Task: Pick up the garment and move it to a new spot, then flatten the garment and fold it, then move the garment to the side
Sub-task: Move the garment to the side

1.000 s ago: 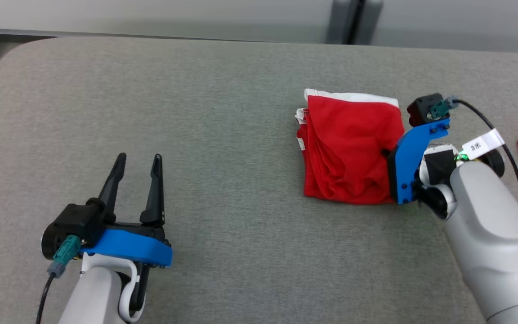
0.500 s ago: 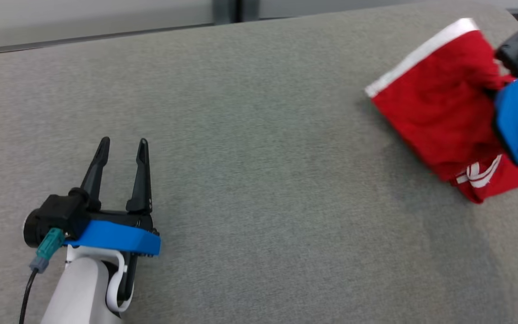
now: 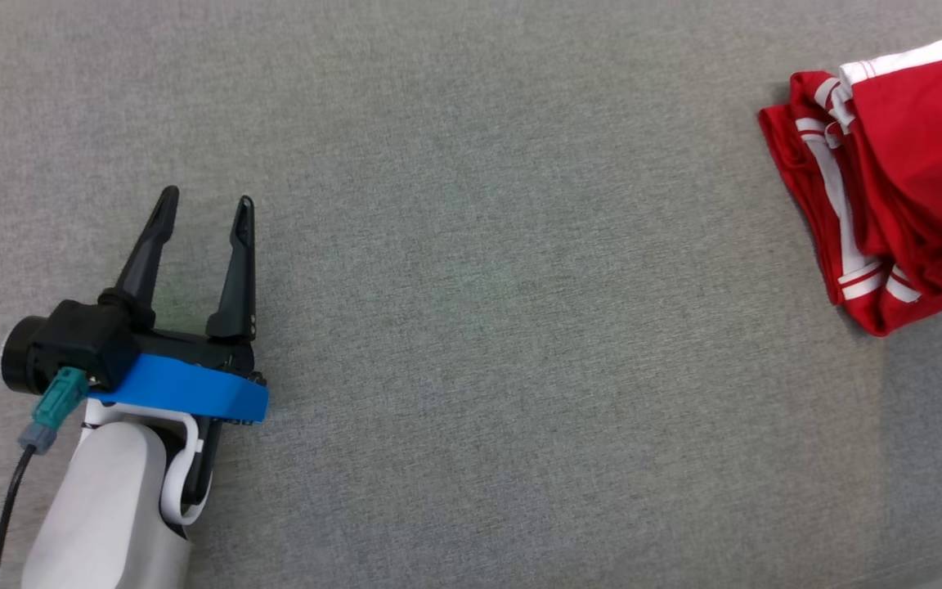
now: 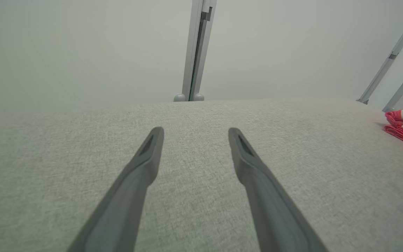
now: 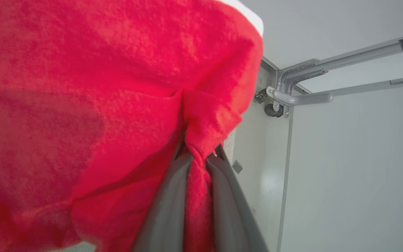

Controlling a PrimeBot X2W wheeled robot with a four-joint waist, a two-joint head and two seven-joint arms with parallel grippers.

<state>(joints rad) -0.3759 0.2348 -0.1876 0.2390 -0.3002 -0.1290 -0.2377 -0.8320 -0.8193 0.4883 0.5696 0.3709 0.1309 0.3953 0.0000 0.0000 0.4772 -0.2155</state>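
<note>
Big grey cloth table (image 3: pixel 471 245). Plain pale wall (image 4: pixel 82 45) behind table. Grey post (image 4: pixel 195 49) on wall, at table's far edge. Two thin grey bars (image 4: pixel 392 56) lean up past table's far corner.

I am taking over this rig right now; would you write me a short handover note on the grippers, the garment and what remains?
Left gripper: open, empty, over the bare grey table.
Right gripper: shut on the red garment, a bunch of cloth pinched between its fingers.
Garment: a folded-looking bundle at the right edge of the head view, well away from the left gripper.
Done: it looks folded and is gripped for the move aside.
Left: set it down at the side, release, draw the arm back.
</note>
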